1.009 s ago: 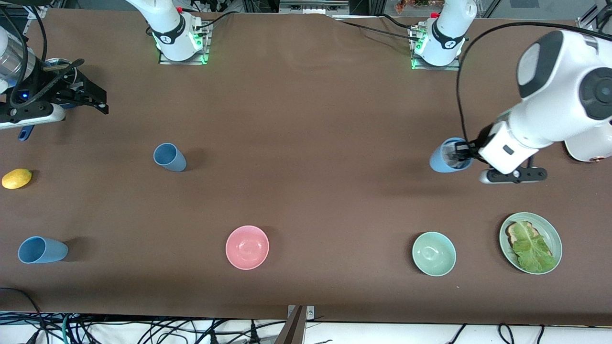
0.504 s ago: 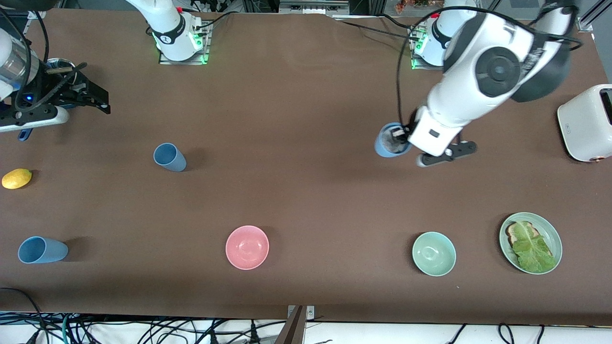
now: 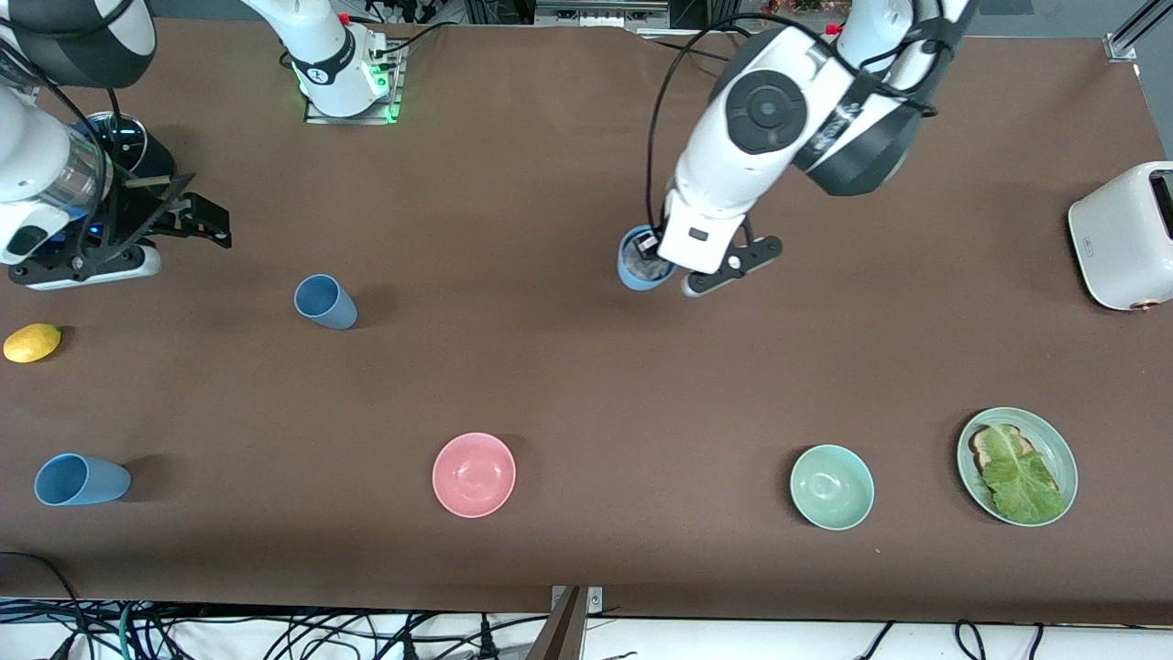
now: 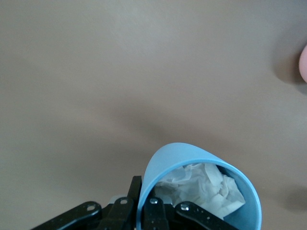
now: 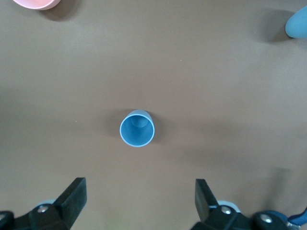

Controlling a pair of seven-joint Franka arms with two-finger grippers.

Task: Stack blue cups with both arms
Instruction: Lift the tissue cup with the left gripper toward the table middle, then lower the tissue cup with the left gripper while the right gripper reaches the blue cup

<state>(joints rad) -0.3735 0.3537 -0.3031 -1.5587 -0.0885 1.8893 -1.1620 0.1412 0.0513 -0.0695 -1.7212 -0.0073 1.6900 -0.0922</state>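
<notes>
My left gripper [image 3: 656, 258] is shut on the rim of a light-blue cup [image 3: 639, 261], held above the middle of the table. In the left wrist view the cup [image 4: 201, 191] holds crumpled white paper, and the left gripper [image 4: 144, 197] pinches its wall, one finger inside and one outside. A second blue cup [image 3: 325, 302] stands upright toward the right arm's end. My right gripper [image 3: 209, 220] hovers open near it. The right wrist view shows that cup [image 5: 137, 128] from above, ahead of the right gripper [image 5: 139, 191]. A third blue cup [image 3: 81, 479] sits nearer the front camera.
A pink bowl [image 3: 474, 474] and a mint-green bowl [image 3: 831, 487] sit near the front edge. Beside the mint bowl is a green plate [image 3: 1054, 440] with toast and lettuce. A white toaster [image 3: 1123, 236] stands at the left arm's end, a lemon [image 3: 32, 342] at the right arm's end.
My left arm has carried its blue cup across the table toward the right arm's end. The right arm has shifted slightly toward the upright cup, still open.
</notes>
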